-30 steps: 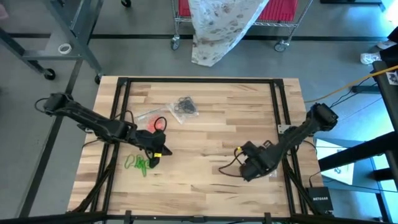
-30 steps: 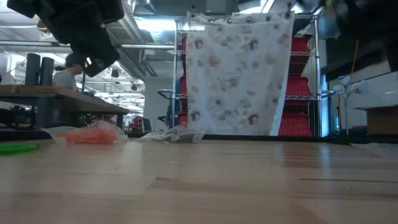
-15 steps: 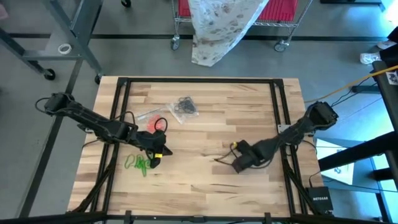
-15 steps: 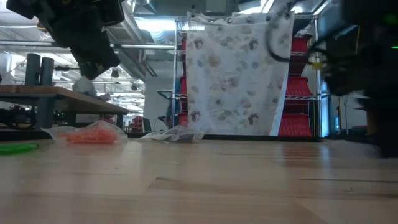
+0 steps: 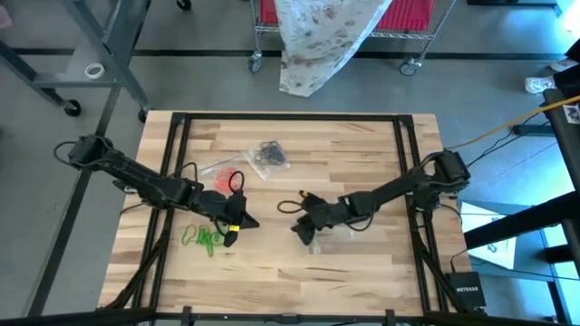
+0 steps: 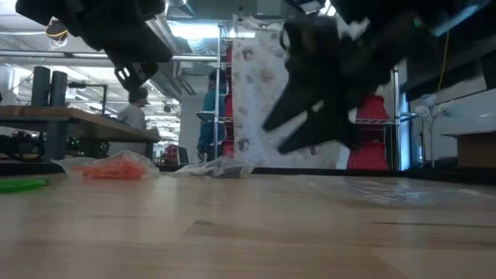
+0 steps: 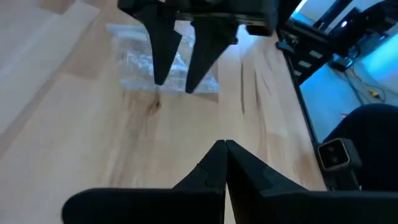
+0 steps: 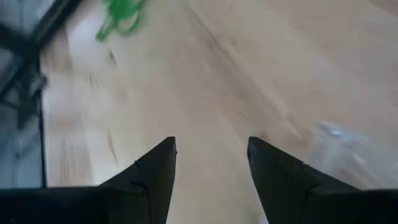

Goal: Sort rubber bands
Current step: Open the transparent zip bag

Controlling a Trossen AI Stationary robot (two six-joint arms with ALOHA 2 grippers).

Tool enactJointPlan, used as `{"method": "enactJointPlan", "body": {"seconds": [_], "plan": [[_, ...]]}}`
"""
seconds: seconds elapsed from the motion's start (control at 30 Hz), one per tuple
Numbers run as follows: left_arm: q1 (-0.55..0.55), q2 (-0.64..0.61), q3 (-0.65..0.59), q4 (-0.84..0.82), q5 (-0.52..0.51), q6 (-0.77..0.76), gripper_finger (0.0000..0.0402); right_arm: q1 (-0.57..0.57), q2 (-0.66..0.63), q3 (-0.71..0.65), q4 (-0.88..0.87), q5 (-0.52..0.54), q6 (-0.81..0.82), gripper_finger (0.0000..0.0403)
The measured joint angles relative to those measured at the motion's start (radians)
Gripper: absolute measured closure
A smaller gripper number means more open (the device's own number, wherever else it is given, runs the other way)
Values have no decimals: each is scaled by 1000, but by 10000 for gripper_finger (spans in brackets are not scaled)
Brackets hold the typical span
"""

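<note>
High view: left gripper (image 5: 237, 224) pressed together at centre left beside green rubber bands (image 5: 201, 238); right gripper (image 5: 299, 230) spread, empty, at mid-frame. Low view: orange-red bands (image 6: 111, 168) bagged at left. Right wrist view: fingers (image 8: 155, 168) apart, green loops upper left.

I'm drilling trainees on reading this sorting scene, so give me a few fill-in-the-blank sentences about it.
1. The left tool has its fingers ____.
2. The right tool has its fingers ____.
3. The loose rubber bands beside the left tool are ____ in colour.
4. The bag toward the table's far edge holds ____ bands.

Missing words: shut; open; green; black
</note>
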Motion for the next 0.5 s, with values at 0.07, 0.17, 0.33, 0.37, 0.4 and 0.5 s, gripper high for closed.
{"method": "enactJointPlan", "body": {"seconds": [0.07, 0.17, 0.33, 0.37, 0.4, 0.5], "plan": [[0, 21, 2, 30, 0, -4, 401, 4, -33, 47, -143, -15, -39, 210], [1, 63, 32, 32, 0, -2, 401, 34, -104, 100, -415, 8, -60, 210], [40, 172, 115, 35, 0, -27, 401, 96, -212, 120, -815, 94, -13, 210], [53, 199, 133, 34, 0, -33, 401, 106, -225, 119, -889, 110, 15, 210], [65, 227, 152, 33, 0, -34, 401, 113, -233, 119, -951, 132, 43, 210], [97, 320, 213, 34, 1, -26, 401, 140, -237, 108, -1023, 180, 103, 210]]}}
